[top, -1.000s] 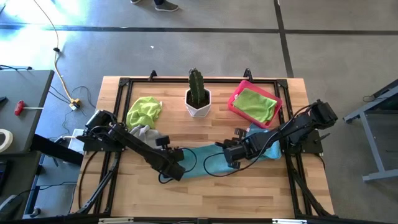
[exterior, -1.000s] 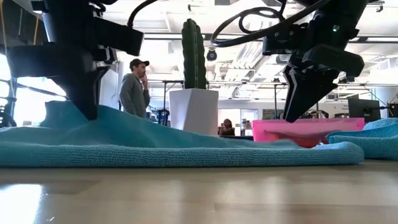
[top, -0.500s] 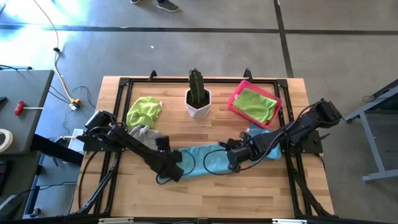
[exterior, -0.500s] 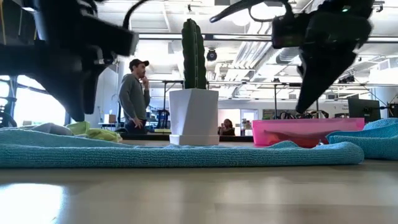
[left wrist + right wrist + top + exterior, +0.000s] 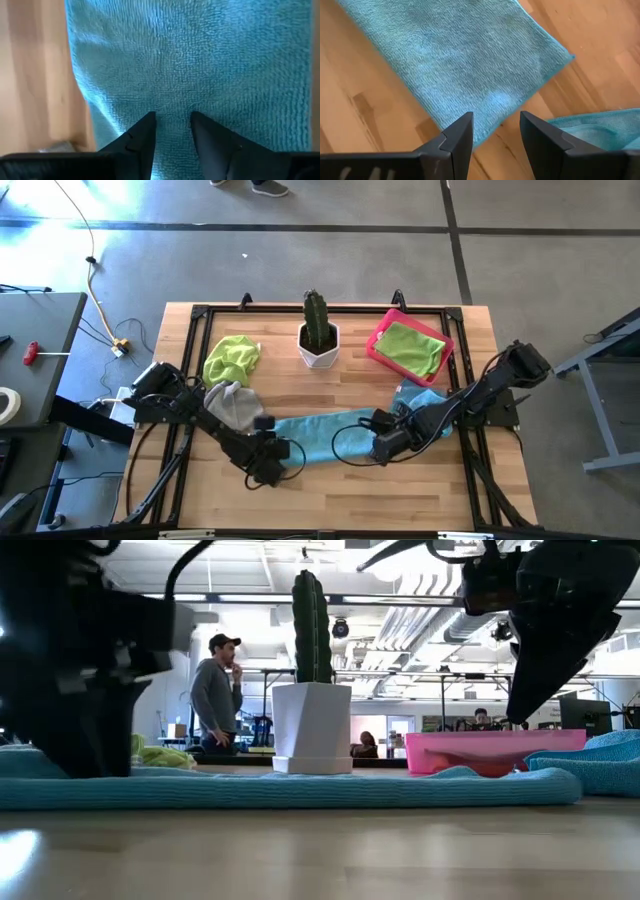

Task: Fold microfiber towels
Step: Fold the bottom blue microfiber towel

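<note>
A light blue microfiber towel [image 5: 325, 435] lies flat as a long folded strip near the table's front [image 5: 300, 790]. My left gripper [image 5: 268, 470] stands open, pointing down over the strip's left end [image 5: 200, 60]. My right gripper [image 5: 385, 448] is open above the strip's right end [image 5: 460, 55], clear of it in the low view [image 5: 525, 710]. A second light blue towel [image 5: 428, 402] lies under my right arm. A grey towel [image 5: 232, 402] and a lime green towel [image 5: 232, 358] lie at the left. My left gripper has its open fingertips [image 5: 150, 122] right at the surface of the blue towel's left end, coming from above. Whether they touch the cloth, I cannot tell.
A cactus in a white pot [image 5: 318, 335] stands at the back centre. A pink tray [image 5: 378, 340] at the back right holds a folded lime green towel [image 5: 410, 348]. A person [image 5: 215, 690] stands in the room beyond the table.
My left gripper has let go of the blue towel's left end, which it held raised, and that end has dropped flat on the table. It has then gone down and toward the near edge. My right gripper has rolled and shifted toward the near edge.
</note>
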{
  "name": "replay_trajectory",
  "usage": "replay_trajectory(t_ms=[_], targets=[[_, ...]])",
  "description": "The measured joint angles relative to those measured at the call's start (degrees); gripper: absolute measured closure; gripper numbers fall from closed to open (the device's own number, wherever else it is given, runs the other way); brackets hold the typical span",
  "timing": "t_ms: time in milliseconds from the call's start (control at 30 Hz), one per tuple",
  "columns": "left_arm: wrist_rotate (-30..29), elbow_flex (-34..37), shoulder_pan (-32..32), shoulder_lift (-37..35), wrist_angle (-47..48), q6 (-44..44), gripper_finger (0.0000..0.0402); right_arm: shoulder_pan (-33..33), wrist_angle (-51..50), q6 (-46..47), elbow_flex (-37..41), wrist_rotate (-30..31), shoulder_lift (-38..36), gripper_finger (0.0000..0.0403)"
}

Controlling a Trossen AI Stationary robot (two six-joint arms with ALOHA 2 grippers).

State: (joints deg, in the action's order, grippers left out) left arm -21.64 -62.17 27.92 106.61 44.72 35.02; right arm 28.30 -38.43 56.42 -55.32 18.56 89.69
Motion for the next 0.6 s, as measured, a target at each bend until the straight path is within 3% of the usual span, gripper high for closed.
replay_trajectory(t_ms=[600], targets=[[5.83,2.36,6.36,-0.23,-8.42,18.24,0.0288,0.66,0.78,5.27,0.00,6.20,0.43,0.0247]])
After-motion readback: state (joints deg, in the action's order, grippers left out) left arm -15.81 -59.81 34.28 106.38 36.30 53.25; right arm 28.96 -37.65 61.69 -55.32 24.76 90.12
